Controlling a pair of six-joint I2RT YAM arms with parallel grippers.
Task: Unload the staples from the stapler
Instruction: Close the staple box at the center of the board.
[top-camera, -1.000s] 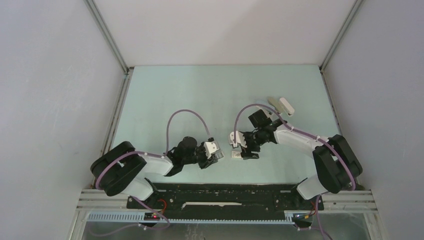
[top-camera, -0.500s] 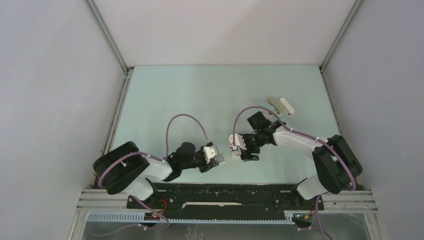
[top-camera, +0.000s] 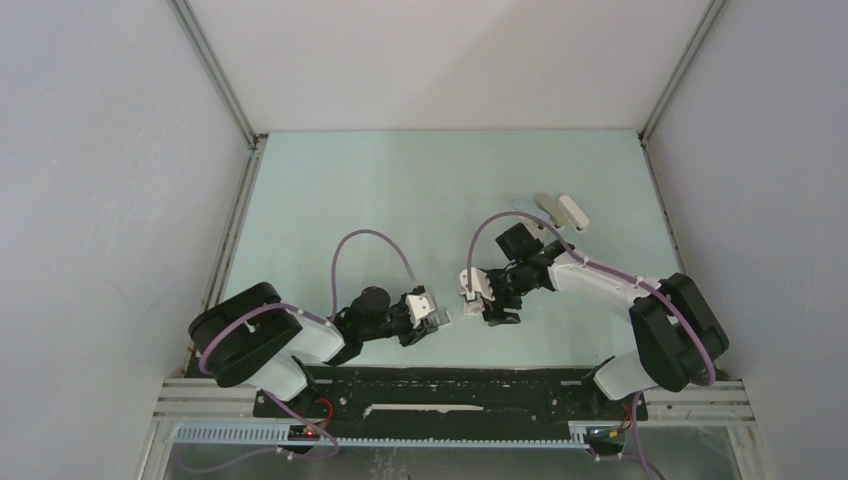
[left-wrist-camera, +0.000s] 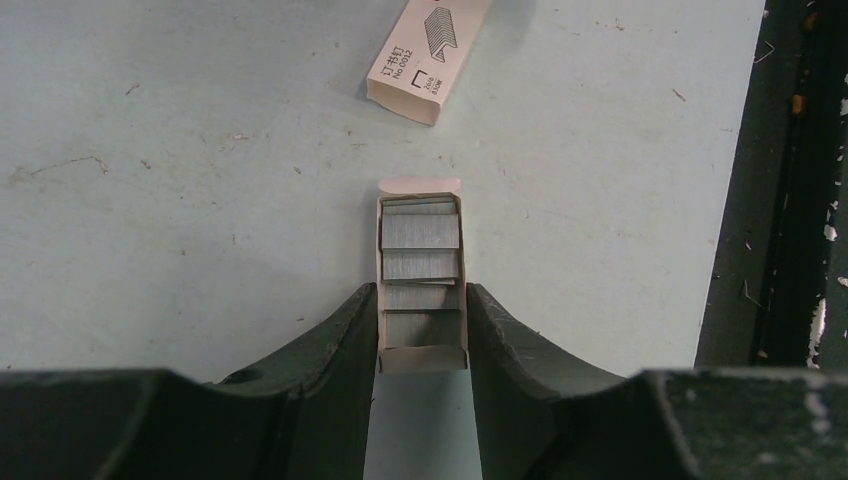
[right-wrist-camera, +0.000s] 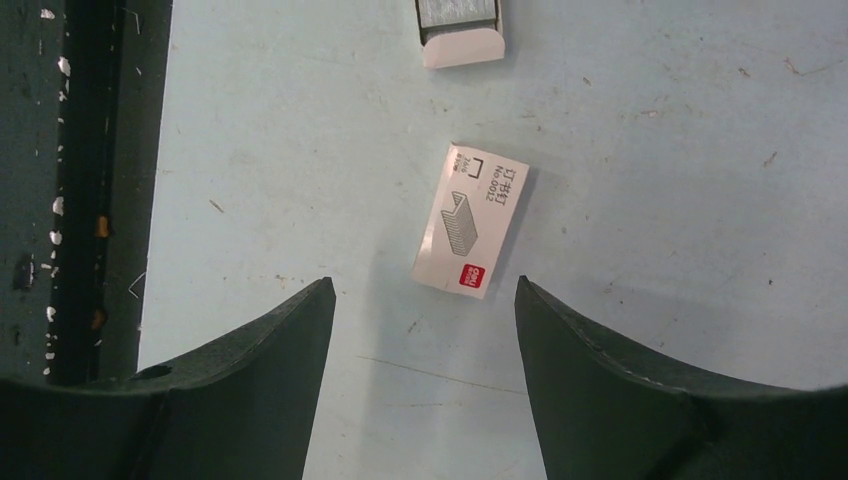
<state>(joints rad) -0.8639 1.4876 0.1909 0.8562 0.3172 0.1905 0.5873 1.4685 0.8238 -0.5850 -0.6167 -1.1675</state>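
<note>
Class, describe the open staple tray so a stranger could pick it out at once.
Start at the left gripper, near the front edge of the table. Clamped between its fingers is a small white card tray, open-topped, showing grey staples. The white box lying just beyond it is closed and printed.

Pale green worktop (top-camera: 400, 190), left end effector (top-camera: 435, 315) and right end effector (top-camera: 478, 303) facing near the front, small white box (top-camera: 446, 317) at the left one's tip, stapler (top-camera: 560, 210) farther back right.
</note>
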